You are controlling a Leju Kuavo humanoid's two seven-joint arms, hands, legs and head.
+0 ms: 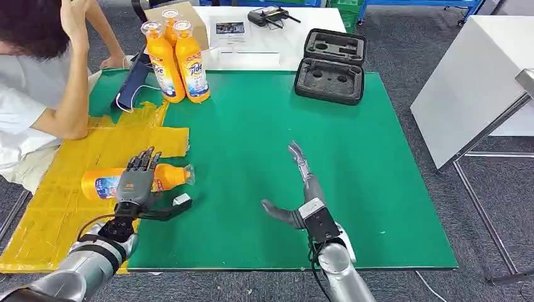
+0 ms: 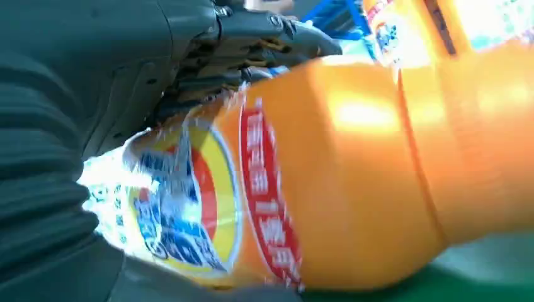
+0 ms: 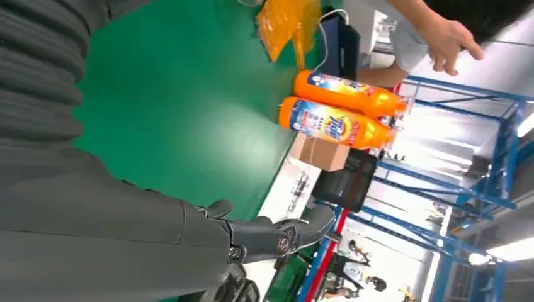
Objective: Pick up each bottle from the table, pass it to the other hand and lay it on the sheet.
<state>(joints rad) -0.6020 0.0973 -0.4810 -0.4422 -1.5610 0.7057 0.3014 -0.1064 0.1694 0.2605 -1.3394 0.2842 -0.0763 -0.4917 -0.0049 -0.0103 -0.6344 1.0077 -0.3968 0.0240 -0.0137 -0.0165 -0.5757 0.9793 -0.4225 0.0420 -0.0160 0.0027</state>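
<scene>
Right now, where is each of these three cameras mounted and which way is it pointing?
Head view: high on the robot, looking forward and down at the green table; both arms show, left robot hand over the lying bottle, right robot hand open.
Left wrist view: behind the left robot hand, pressed close to that bottle.
Right wrist view: behind the right robot hand, facing across the table to the standing bottles.
Shared: head and right wrist views both show the standing bottles.
</scene>
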